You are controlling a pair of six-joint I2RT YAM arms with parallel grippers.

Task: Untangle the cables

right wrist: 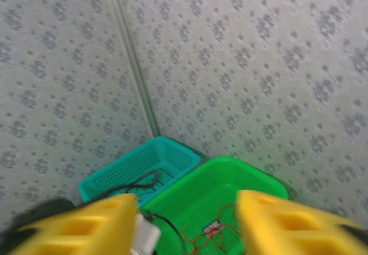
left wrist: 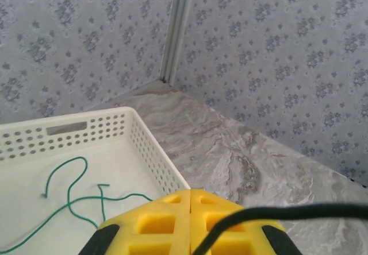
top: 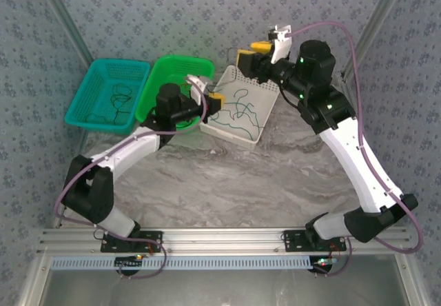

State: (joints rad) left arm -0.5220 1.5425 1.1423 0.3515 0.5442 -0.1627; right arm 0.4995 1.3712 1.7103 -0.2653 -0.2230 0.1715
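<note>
While the left gripper (left wrist: pixel 190 200) was clamped shut at the near corner of the white basket (left wrist: pixel 152 151), a black cable (left wrist: pixel 287 212) looked pinched in it. The strand came out by the finger seam and trailed off to the gripper's right over the marble table (left wrist: pixel 241 151). The green cable (left wrist: pixel 69 200) lay loose on the basket floor, just left of those fingers and snaking toward them. The right gripper (right wrist: pixel 187 223) hung higher, jaws spread and holding nothing, facing the green basket (right wrist: pixel 230 180) and teal basket (right wrist: pixel 123 169). So imo the left arm was way nearer for pulling black clear of green.
</note>
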